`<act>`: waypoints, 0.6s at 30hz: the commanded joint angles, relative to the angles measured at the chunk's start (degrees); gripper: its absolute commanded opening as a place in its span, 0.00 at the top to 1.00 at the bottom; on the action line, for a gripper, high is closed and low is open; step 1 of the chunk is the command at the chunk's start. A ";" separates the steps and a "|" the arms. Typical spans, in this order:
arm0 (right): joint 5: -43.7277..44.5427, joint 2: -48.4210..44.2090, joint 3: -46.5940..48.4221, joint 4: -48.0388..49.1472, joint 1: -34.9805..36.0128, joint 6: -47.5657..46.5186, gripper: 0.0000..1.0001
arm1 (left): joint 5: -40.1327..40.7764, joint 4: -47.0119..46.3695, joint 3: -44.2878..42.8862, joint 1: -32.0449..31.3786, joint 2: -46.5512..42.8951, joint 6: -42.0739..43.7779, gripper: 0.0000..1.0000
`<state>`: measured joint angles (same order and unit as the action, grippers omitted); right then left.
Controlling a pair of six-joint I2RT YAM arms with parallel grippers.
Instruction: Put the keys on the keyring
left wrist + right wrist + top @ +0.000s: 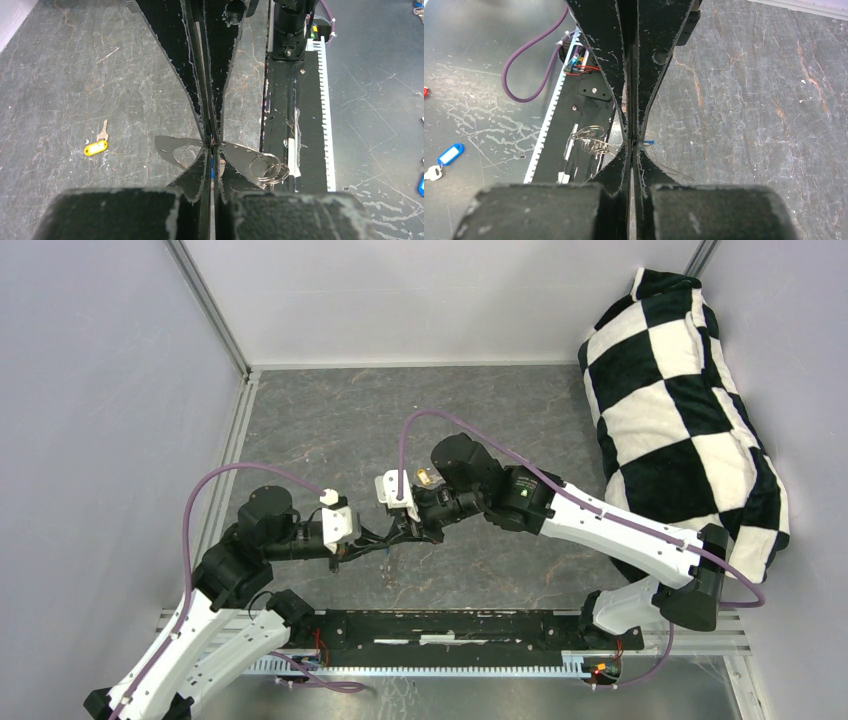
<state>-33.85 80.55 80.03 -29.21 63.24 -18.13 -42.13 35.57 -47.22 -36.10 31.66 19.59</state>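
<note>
Two arms: one left arm (200, 630), one right arm (620, 530). Two grippers, one on each: left gripper (212, 149), right gripper (634, 144), with two fingers apiece, four in all. One keyring (245, 159), a flat grey band. At its near end is one cluster of wire rings (271, 169); they overlap, so at least two, exact number unclear. At least three keys: one yellow-tagged key (95, 148) on the table (330, 420), at least two blue-tagged keys (450, 154) on the shiny surface (484, 115) past the table's near edge. One blue sliver (649, 142) at the fingertips, too small to name. Two purple cables: left cable (187, 530), right cable (440, 416). One checked cushion (680, 410), far right
</note>
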 commanded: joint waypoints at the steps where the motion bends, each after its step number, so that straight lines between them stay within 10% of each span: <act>1: -0.15 -2.56 0.04 6.06 -0.23 1.64 0.99 | -1.11 -3.23 -1.65 -0.14 -0.42 0.73 0.98; 6: -0.73 -2.58 -1.16 8.99 -0.30 2.69 1.00 | -1.22 -3.57 -1.39 -0.11 -0.45 0.24 0.98; 11: 1.09 -5.43 -5.90 15.12 -1.16 5.34 1.00 | -0.48 -1.60 -1.51 -0.11 -0.63 1.46 0.69; 18: -0.93 -11.81 -15.78 31.07 -2.71 12.72 1.00 | 0.57 2.79 -0.96 -0.11 -1.43 7.21 0.66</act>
<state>-33.21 72.90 67.09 -12.64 61.10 -10.74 -42.04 37.01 -47.24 -36.10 31.31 22.61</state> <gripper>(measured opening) 0.007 0.326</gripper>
